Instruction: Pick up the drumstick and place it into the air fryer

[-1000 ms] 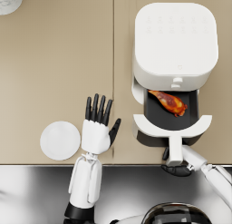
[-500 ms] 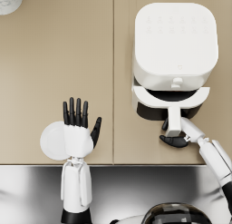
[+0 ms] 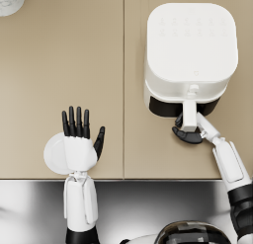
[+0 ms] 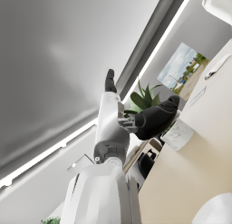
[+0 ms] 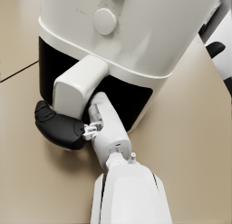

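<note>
Your right hand (image 3: 188, 134) grips the air fryer (image 3: 190, 50) handle (image 3: 189, 115), drawer looking shut; release and withdraw next; left hand (image 3: 79, 137) spread, empty.

The air fryer (image 3: 190, 50) is white with a black front. The plate (image 3: 54, 154) is white. The table (image 3: 74, 65) is tan. Both hands are white with black fingers.

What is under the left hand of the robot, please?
A round white plate lies on the beige counter, partly under the left hand. The part beneath the hand is covered, so anything lying there cannot be seen.
</note>
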`<state>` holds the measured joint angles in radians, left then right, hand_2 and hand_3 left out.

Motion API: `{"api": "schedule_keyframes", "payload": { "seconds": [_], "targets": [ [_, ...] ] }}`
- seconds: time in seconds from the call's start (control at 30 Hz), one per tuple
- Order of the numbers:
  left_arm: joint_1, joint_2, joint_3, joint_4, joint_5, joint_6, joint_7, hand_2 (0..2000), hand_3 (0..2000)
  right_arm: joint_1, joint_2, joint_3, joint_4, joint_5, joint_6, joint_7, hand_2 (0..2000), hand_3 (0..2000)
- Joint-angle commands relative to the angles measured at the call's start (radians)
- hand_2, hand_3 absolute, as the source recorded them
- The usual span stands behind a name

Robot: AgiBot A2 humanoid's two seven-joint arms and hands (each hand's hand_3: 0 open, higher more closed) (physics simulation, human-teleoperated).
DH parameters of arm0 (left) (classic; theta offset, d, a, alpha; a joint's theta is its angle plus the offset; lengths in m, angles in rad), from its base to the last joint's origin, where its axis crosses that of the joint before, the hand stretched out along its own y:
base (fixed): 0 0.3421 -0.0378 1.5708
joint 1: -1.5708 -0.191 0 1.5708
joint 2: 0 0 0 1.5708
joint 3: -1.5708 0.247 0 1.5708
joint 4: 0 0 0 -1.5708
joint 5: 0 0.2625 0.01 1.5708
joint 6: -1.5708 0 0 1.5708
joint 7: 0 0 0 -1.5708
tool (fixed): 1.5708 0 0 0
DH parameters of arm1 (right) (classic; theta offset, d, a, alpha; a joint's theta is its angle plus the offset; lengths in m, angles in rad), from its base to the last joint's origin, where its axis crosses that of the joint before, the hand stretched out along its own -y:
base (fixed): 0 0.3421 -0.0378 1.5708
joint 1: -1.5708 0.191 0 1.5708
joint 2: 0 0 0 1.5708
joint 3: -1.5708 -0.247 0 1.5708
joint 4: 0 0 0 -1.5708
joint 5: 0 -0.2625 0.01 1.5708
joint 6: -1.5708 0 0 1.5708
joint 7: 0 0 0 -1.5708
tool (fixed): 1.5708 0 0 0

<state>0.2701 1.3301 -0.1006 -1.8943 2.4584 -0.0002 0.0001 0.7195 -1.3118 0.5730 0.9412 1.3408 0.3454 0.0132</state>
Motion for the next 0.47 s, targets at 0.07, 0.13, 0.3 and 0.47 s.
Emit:
{"api": "schedule_keyframes", "payload": {
  "seconds": [0.07,0.13,0.3,0.47],
  "targets": [
    [0.001,0.000,0.000,0.002,0.000,0.000,0.000,0,0,-0.032,-0.046,-0.088,-0.003,0.000,0.017,-0.015,2000,2000],
    [0.001,0.000,0.000,0.004,0.000,0.000,0.000,0,0,-0.047,-0.070,-0.134,-0.004,0.001,0.028,-0.023,2000,2000],
    [0.001,0.000,0.000,0.005,0.000,0.000,0.000,0,0,-0.061,-0.096,-0.175,-0.003,0.001,0.006,-0.026,2000,2000],
    [0.001,0.000,0.000,0.005,0.000,0.000,0.000,0,0,-0.067,-0.099,-0.182,0.003,-0.002,-0.001,-0.020,2000,2000]
  ]
}}
